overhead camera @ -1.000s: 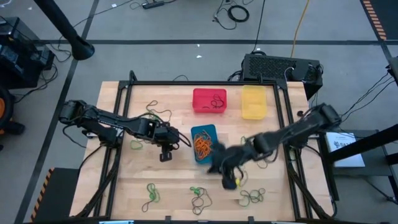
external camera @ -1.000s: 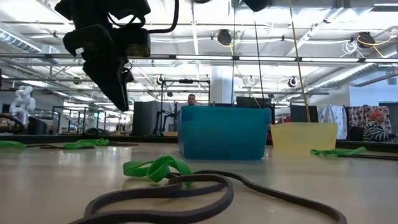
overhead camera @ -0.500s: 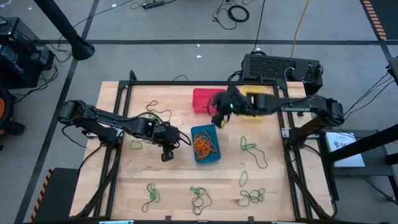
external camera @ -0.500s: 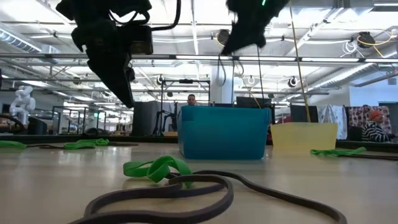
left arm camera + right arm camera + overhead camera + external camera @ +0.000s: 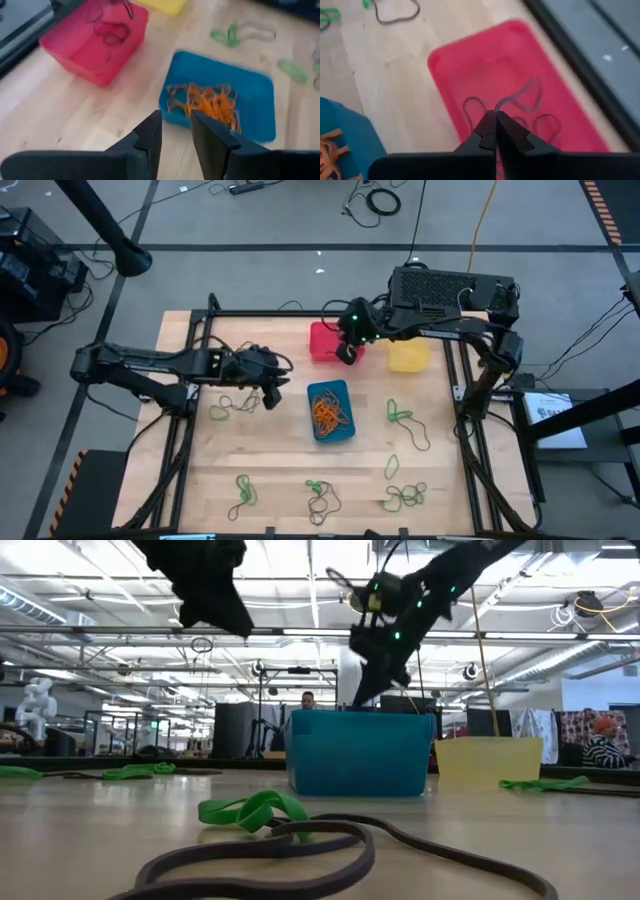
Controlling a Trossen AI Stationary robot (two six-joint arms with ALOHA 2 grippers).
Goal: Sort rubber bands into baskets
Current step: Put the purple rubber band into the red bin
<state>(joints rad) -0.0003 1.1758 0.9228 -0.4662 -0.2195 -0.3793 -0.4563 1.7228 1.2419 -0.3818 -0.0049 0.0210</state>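
A dark rubber band [image 5: 517,97] hangs from the tips of the right claw [image 5: 496,116], which is pinched shut on it directly over the red basket [image 5: 322,338] at the table's [image 5: 280,450] twelve o'clock edge; several dark loops already lie inside. The step in hand looks like the drop: next the fingers need to part so the band falls clear into the red basket.

The blue basket [image 5: 330,411] near the table's centre holds a tangle of orange bands [image 5: 326,412]; the yellow basket [image 5: 408,346] sits at about three o'clock of the red one.

The left claw [image 5: 174,131] hovers at roughly nine o'clock of the blue basket, fingers slightly apart and empty. Green bands [image 5: 400,415] and dark ones lie scattered towards the six o'clock edge, unsorted.
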